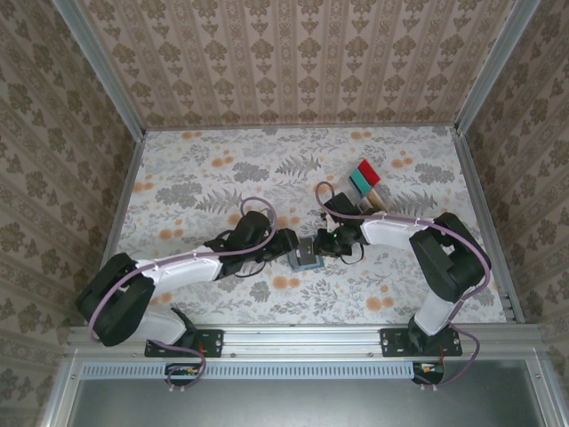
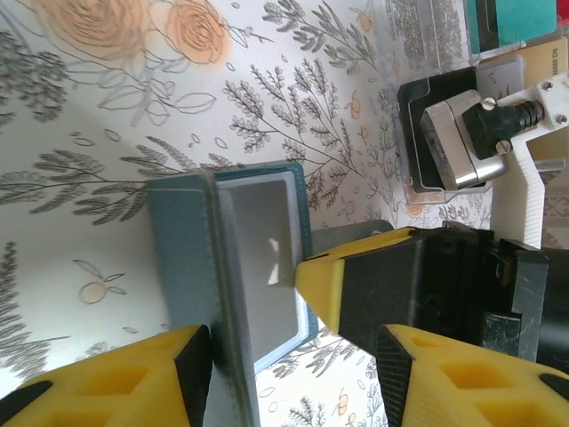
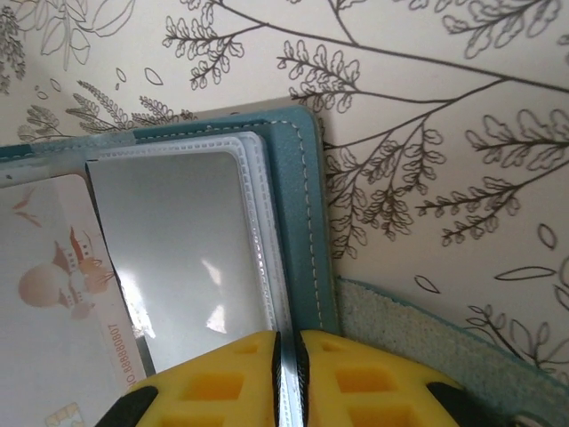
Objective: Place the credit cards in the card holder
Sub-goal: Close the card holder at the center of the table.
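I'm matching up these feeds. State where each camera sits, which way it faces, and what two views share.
Top external: above and behind the bases, looking down at the table; both arms show, left gripper and right gripper meeting at the card holder.
Left wrist: looks past its own yellow fingers at the open holder.
Right wrist: close on the holder's grey pocket, own fingers pinching a thin leaf.
Shared: both wrist views see the holder's inner pocket.

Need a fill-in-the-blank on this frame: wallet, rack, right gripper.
1. The dark teal folding card holder is ___, grey inner pockets showing.
2. The clear plastic rack holds a red card and a ___ one.
3. The right gripper, pinched on the holder's edge, has ___ fingertips.
Missing: open; teal; yellow.
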